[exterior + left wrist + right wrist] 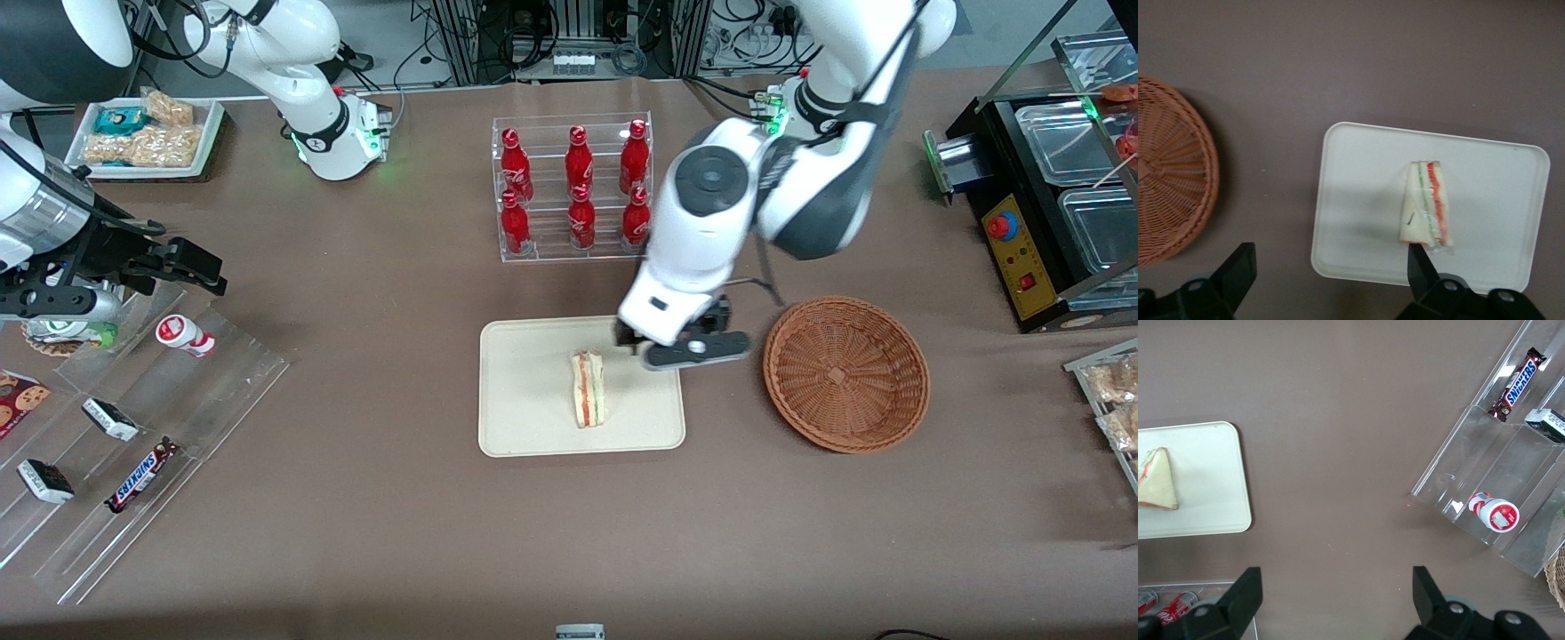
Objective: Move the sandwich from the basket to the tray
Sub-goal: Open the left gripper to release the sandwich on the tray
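Left arm bent over the middle of the counter, forearm angled down. Tool hanging above the tray's edge on the basket's side, clear of everything. Fingers spread wide, gripping nothing.

Sandwich lying on the tray, near its middle, red and green filling layers showing along the cut edge. Just beside the tool, toward the parked arm's end and slightly nearer the front camera, not touching it. In the wrist view, sandwich close by one finger, the other finger well apart over bare counter between tray and basket.

Basket with nothing in it, beside the tray toward the working arm's end. Rack of red bottles farther from the front camera than the tray.
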Tool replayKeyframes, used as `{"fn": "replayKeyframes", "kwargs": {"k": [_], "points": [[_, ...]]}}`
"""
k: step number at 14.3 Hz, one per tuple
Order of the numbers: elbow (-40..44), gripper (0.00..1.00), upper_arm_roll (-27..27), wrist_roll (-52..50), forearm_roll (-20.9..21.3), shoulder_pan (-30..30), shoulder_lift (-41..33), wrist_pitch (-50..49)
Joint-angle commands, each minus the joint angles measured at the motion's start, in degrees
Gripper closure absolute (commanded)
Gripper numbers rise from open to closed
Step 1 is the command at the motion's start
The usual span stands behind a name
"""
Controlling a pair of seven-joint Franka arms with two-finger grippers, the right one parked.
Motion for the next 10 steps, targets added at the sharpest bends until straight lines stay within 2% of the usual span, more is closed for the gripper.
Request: {"fn": "replayKeyframes", "kwargs": {"k": [1,6,10], "points": [[-2.2,0.00,-0.6,2.0,0.0,5.9,-2.9,-4.1],[-7.5,0.00,-0.6,20.5,-0.3,17.3,-9.1,-8.9],[-8.0,0.00,-0.5,28.7,-0.2,22.7,-12.0,-13.3]]}}
